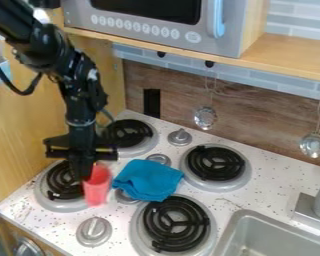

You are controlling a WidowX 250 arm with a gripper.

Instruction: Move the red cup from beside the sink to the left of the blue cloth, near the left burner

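Just left of a blue cloth on a toy stove, a black gripper [84, 175] is at a red cup [98, 189].

Nearest the viewer, to the right of the cloth [148, 180], is a grey sink [269, 231]. On the cloth's near side is a black coil burner [176, 224], and to its near left is a silver knob [94, 231]. The red cup is upright or nearly so, beside the cloth's left edge. Touching or very near the cup's upper left side, the gripper points down; whether it is open or gripping the cup, I cannot tell. Left of the cloth, past the cup, is a left burner [60, 184]. Beyond the cloth are a far-left burner [127, 134], a far knob [179, 137] and, to the right, a right burner [216, 163]. Farther behind the cloth, two metal utensils [205, 118] hang before a brown wood panel [256, 112], below a toy microwave [149, 31].
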